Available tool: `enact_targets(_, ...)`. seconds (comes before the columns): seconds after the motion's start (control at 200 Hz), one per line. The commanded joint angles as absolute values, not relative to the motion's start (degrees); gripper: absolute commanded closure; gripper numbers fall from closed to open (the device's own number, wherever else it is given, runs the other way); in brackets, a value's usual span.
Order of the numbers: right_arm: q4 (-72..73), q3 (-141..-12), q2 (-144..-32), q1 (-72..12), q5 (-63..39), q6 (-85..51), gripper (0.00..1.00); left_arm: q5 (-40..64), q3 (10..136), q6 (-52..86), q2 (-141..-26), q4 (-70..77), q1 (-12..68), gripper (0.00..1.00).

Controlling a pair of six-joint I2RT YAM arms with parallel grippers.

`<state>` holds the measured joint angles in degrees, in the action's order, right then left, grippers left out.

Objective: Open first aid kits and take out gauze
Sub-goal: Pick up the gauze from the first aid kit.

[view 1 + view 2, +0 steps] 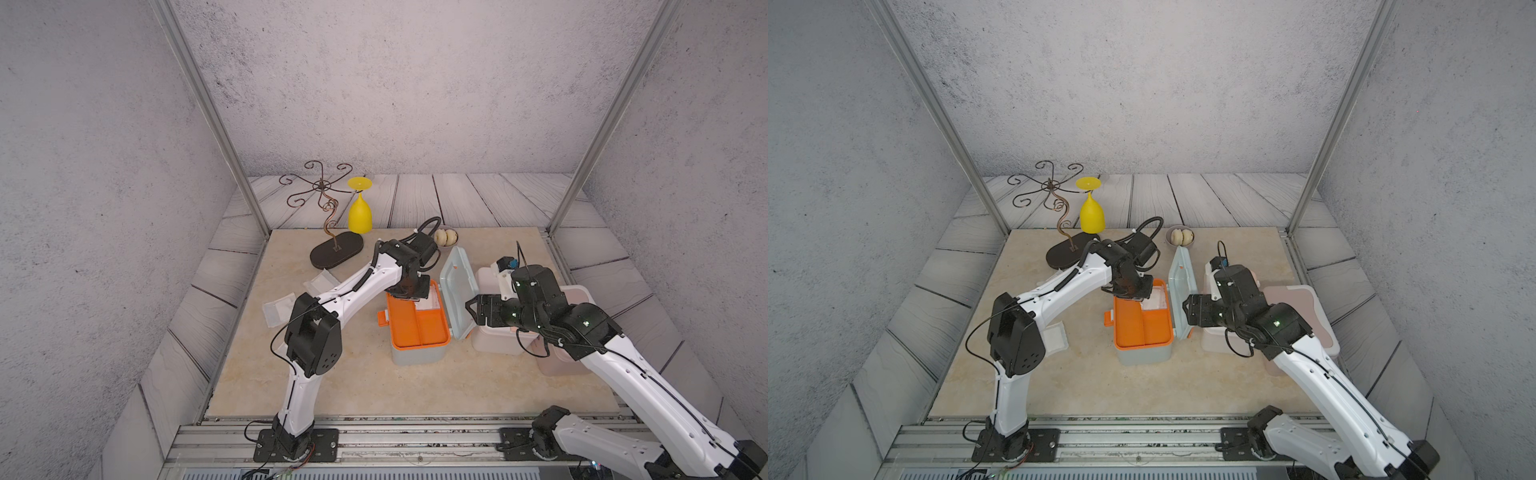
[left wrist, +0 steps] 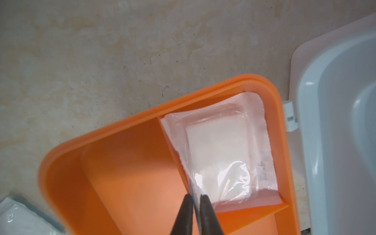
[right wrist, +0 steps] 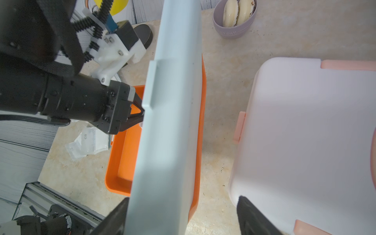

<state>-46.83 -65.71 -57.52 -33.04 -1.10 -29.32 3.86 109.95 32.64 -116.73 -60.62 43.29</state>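
**Left claw (image 2: 196, 200) pinches gauze packet (image 2: 219, 146) in open grey-blue kit (image 1: 417, 353)**

Left claw is closed narrow on the packet's clear edge. The packet lies in a corner compartment of the orange tray (image 2: 130, 173) inside the kit, mid-bench (image 1: 374, 386). The kit lid (image 1: 457, 286) stands upright. Right claw (image 3: 182, 199) is wide, with a finger on either side of that lid, not clamping it. White kit (image 3: 305, 142) is closed, just beside the lid. Pink kit (image 1: 1304, 307) sits to its right, partly under the right arm. Loose gauze packets (image 1: 278, 309) lie on the bench left of the open kit
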Motion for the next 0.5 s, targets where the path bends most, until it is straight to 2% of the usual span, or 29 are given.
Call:
enact_targets(0.0, -47.3, -65.0, -56.5, -32.7, -0.3, -28.7, 0.18, 3.6, 111.4, 31.9, -116.2, -62.1, 43.8, 0.99)
enact_targets(0.22, -47.2, -65.0, -56.4, -32.6, -0.5, -28.6, 0.18, 2.7, 110.6, 32.2, -112.0, -61.6, 43.7, 1.00)
enact_targets(0.495, -47.2, -65.1, -56.4, -32.6, -0.6, -28.7, 0.18, -0.9, 104.6, 34.0, -99.6, -56.7, 42.3, 1.00)
